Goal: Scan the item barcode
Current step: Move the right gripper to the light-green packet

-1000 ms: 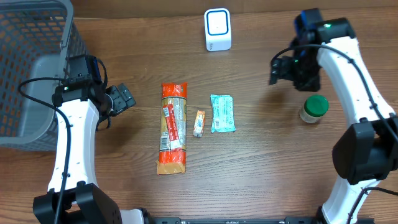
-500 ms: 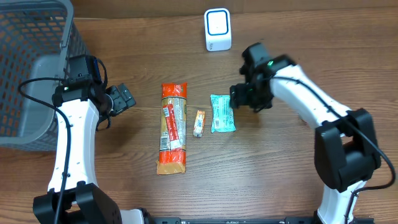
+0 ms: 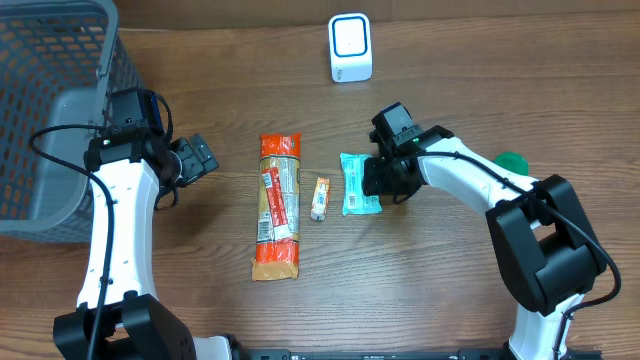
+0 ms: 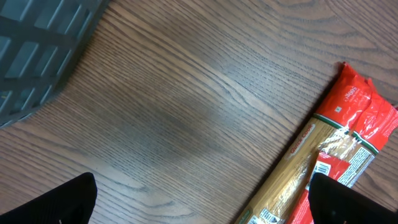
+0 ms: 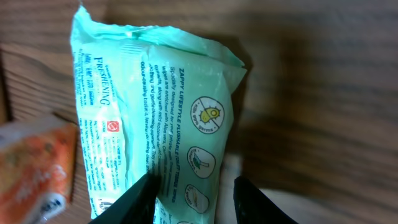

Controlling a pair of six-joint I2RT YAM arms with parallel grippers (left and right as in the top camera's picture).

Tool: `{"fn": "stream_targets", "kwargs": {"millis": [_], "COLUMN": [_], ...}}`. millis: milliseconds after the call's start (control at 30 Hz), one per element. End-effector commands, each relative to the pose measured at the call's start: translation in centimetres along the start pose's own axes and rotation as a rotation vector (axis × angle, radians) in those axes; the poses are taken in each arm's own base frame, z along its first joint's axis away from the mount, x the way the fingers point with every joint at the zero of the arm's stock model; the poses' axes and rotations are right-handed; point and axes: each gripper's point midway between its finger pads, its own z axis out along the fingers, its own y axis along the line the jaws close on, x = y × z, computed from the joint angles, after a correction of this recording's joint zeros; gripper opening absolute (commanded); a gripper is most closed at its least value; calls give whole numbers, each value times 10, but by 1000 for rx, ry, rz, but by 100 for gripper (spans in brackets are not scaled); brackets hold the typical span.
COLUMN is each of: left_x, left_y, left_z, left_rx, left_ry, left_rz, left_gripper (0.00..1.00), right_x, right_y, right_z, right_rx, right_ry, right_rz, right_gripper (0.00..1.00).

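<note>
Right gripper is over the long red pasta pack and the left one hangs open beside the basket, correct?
Not quite. The right gripper is over the mint-green wipes packet, not the pasta pack; the right wrist view shows that packet directly beneath it. The left gripper does hang open beside the basket.

Brown wood-grain table (image 3: 420,290), even light, soft shadows

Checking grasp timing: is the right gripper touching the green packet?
Yes. Right wrist view shows the right gripper straddling the green packet, contact made; overhead, the gripper hides it.
</note>
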Motion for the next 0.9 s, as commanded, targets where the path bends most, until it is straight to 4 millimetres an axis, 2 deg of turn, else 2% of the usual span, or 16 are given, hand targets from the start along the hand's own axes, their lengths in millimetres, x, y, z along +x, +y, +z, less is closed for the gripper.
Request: {"fn": "stream_targets", "kwargs": {"millis": [0, 200, 533, 700, 867], "left_x": [0, 0, 0, 0, 0], "left_y": [1, 1, 1, 1, 1], "left_z": [0, 0, 0, 0, 0], "left_rx": [-5, -5, -6, -5, -5], "left_ry": [-3, -3, -3, -3, -3], "left_rz": [-6, -6, -6, -6, -6], "left_gripper": [100, 100, 100, 100, 100], "right_x": [3, 10, 22, 30, 33], "right_y": [-31, -50, -55, -60, -61], "right_z": [-7, -20, -16, -11, -11], "right_rx": [95, 136, 148, 154, 158], "right_ry": [8, 41, 79, 97, 104], "right_rz": [49, 96, 58, 62, 63], "right_gripper": [40, 40, 40, 46, 45]}}
